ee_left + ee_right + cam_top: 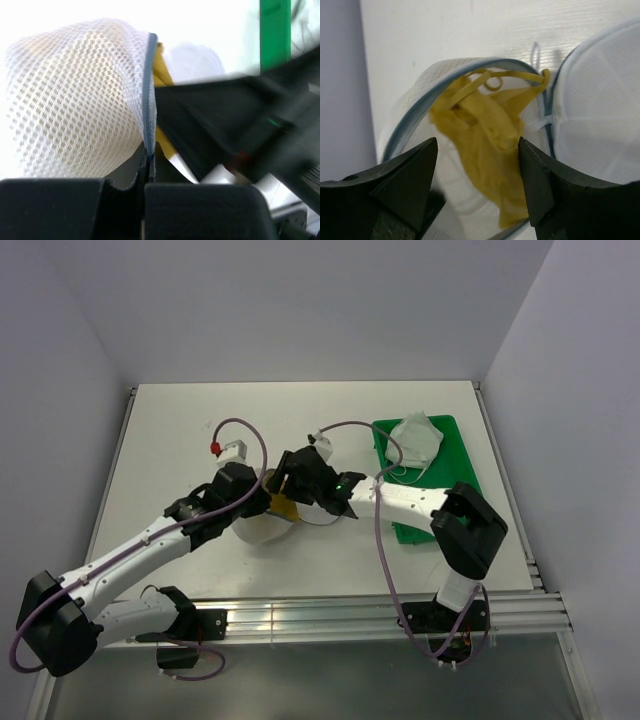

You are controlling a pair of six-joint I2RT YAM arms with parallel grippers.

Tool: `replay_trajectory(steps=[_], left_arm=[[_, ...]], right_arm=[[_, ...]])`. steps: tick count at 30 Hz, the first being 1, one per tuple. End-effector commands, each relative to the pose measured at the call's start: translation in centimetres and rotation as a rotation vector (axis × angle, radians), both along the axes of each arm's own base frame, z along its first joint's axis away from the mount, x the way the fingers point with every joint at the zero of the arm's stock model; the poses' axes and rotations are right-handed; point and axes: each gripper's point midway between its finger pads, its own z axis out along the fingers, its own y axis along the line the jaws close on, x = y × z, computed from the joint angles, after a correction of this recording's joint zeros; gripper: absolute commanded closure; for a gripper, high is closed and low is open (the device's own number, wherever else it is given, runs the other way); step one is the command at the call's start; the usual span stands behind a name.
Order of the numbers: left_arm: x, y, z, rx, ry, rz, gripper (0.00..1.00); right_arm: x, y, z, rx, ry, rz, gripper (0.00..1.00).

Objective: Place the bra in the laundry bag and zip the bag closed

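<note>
My left gripper [143, 192] has its fingers pressed together on the dark zipper rim of the bag [75, 100], pinching the mesh edge. One dome half rises from that grip. The bag lies a little left of the middle of the desk [180, 420], toward the near edge. My right gripper [477, 145] hangs over the bag's open half with its fingers [405, 175] spread wide and nothing clamped between them. The bra [485, 130] lies crumpled inside that open half. Its thin straps loop up against the rim on the side where the two halves join. The second half lies open just beside it, so the zipper is not closed. In the top view a patch of yellow shows between my two grippers. I cannot tell whether the bra touches my right fingers. The green tray [452, 452] lies along the right edge, toward the far corner. A white garment [415, 440] rests on the tray's far end, well apart from the bag.
</note>
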Motion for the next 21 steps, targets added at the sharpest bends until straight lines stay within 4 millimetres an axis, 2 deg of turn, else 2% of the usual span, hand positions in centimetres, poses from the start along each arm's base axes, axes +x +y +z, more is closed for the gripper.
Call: replay_trajectory(steps=[1,5,7,8,14,16,17,18,20,21], left_arm=[[1.3,1.1,1.0,-0.053,-0.064,0.102,1.00],[0.7,2.3,0.7,-0.096,-0.075,0.154,1.00],[0.4,3.0,-0.3,-0.093,-0.066,0.179,1.00],[0.2,3.5,-0.1,-0.108,-0.072,0.205,1.00],[-1.0,7.0,-2.3,-0.104,-0.014,0.355,1.00],[-1.1,8.1,-3.1,-0.095,0.014,0.397,1.00],[-1.4,8.5,-3.6,-0.089,0.036,0.414,1.00],[-1.4,9.0,-4.0,-0.084,0.048,0.433,1.00],[-1.7,9.4,-4.8,-0.076,0.080,0.456,1.00],[-1.9,9.6,-5.2,-0.078,0.092,0.470,1.00]], right_arm=[[-1.1,0.2,3.4,0.061,-0.012,0.025,0.27],[-1.3,-0.1,4.4,0.059,-0.012,0.030,0.27],[-1.4,-0.3,4.6,0.057,-0.015,0.030,0.27],[-1.4,-0.6,4.5,0.048,-0.011,0.029,0.27],[-1.5,-3.0,4.3,0.044,0.005,0.007,0.27],[-2.2,-4.1,4.3,0.040,0.005,0.003,0.26],[-2.7,-4.8,3.4,0.023,0.023,-0.002,0.26],[-3.1,-5.2,3.7,0.033,0.024,-0.006,0.26],[-3.8,-5.6,3.4,0.064,0.045,-0.015,0.26],[-4.5,-6.3,2.5,0.065,0.064,-0.019,0.25]])
